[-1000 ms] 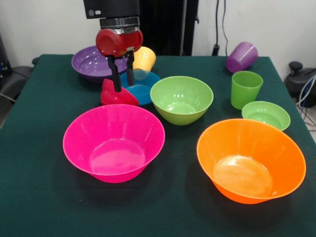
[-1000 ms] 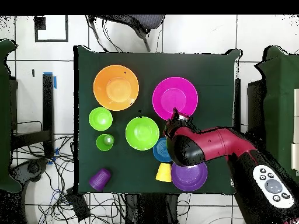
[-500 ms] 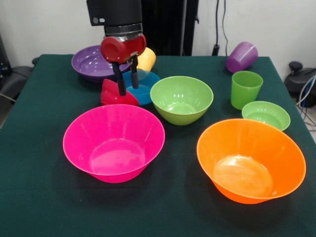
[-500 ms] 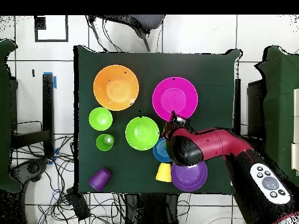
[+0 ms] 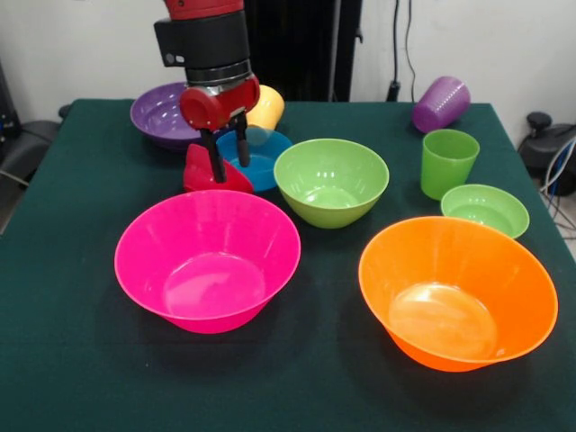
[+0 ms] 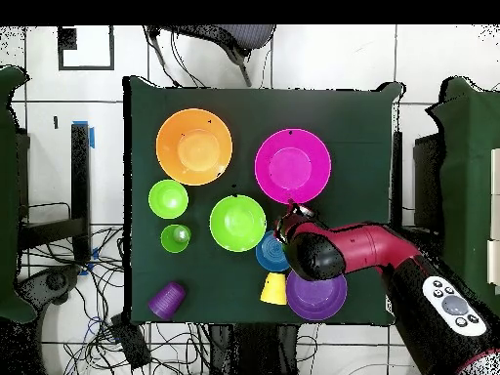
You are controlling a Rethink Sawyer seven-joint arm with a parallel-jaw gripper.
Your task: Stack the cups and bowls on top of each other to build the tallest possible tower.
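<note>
My gripper (image 5: 231,169) hangs open over the far left of the table. One finger is in front of the small red bowl (image 5: 203,174), which stands tilted against the small blue bowl (image 5: 263,158); the other finger is over the blue bowl. The yellow-orange cup (image 5: 267,106) lies behind them, next to the medium purple bowl (image 5: 160,113). The medium green bowl (image 5: 331,180) stands alone at the centre. No tower shows; no bowl is nested in another. The green cup (image 5: 447,162) stands upright, and the purple cup (image 5: 441,103) lies on its side at the far right.
The large pink bowl (image 5: 207,261) and the large orange bowl (image 5: 457,292) stand at the front. The small light green bowl (image 5: 484,210) is at the right. In the overhead view my arm (image 6: 352,249) covers the red bowl.
My gripper has come down a little over the red and blue bowls. The bowls and cups have not moved.
</note>
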